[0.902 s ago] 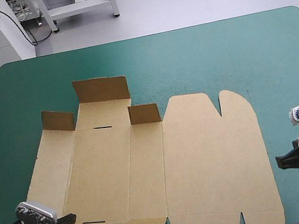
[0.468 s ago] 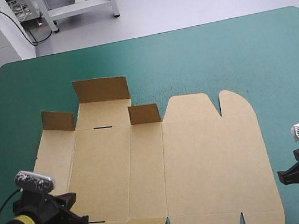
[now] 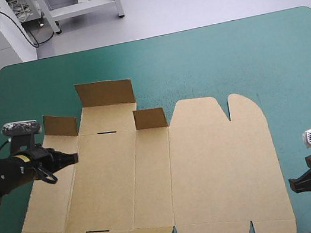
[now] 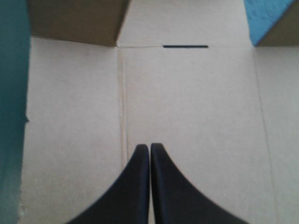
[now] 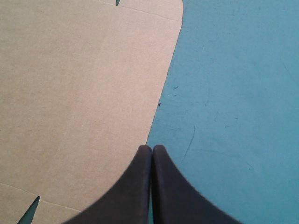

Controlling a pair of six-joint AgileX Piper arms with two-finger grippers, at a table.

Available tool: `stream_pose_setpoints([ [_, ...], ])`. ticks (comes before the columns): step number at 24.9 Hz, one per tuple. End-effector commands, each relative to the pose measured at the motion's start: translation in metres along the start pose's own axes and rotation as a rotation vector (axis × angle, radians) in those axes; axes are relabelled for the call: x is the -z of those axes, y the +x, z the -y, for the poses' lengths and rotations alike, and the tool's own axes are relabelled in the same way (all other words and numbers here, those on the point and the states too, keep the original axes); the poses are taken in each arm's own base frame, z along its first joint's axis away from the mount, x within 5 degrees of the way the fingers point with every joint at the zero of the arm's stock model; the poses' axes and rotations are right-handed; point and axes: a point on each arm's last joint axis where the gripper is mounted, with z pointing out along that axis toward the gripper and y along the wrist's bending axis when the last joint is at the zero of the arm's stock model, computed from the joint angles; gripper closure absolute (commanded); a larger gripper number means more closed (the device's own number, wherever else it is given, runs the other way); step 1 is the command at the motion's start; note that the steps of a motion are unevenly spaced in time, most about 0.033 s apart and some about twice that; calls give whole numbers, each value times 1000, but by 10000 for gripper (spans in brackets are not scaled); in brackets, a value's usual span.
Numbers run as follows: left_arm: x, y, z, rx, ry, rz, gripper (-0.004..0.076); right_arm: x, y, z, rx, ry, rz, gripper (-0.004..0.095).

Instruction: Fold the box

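You've barely started: the box (image 3: pixel 170 168) lies mostly flat on the teal-green cover (image 3: pixel 223 56), and only its small far flaps (image 3: pixel 105 93) are standing. The left gripper (image 3: pixel 73 158) is pinched closed and empty over the box's left panel. The right gripper (image 3: pixel 295 183) is closed too, at the box's right edge. Walls all left.

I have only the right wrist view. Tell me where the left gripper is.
Observer: The left gripper hovers over the left end of the box, its fingers shut.
Operator: Report any raised flaps.
Observer: Three stand up along the far edge; the tallest flap is the middle one.
Operator: Say what lies ahead of those fingers.
Observer: A thin dark slot in the far crease, seen in the left wrist view.
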Motion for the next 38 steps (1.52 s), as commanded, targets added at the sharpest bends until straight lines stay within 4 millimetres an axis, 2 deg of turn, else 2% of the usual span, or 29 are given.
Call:
stream_pose_setpoints([
  [1, 6, -27, -25, 86, 21, 96, 732, 5, -9, 1, 4, 13, 62, 927],
  [5, 5, -30, -62, 211, 55, 117, 732, 5, -9, 1, 4, 13, 62, 927],
  [6, 6, -25, -81, 262, 53, 101, 732, 5, -9, 1, 4, 13, 62, 927],
  [13, 9, 2, -128, 334, 40, 0, 732, 5, -8, 1, 8, 12, 58, 927],
  [21, 3, 8, -135, 338, 58, -43, 724, 5, -8, 1, 9, 11, 52, 927],
  [23, 2, 9, -135, 335, 73, -55, 638, 5, -8, 1, 13, 10, 52, 927],
  [29, -11, 21, -136, 354, 96, -108, 262, 5, -7, 1, 17, 8, 48, 927],
  [31, -16, 25, -136, 372, 107, -129, 181, 5, -7, 1, 17, 8, 48, 927],
  [38, -36, 50, -136, 325, 170, -260, 173, 5, -7, 1, 22, 10, 47, 927],
])
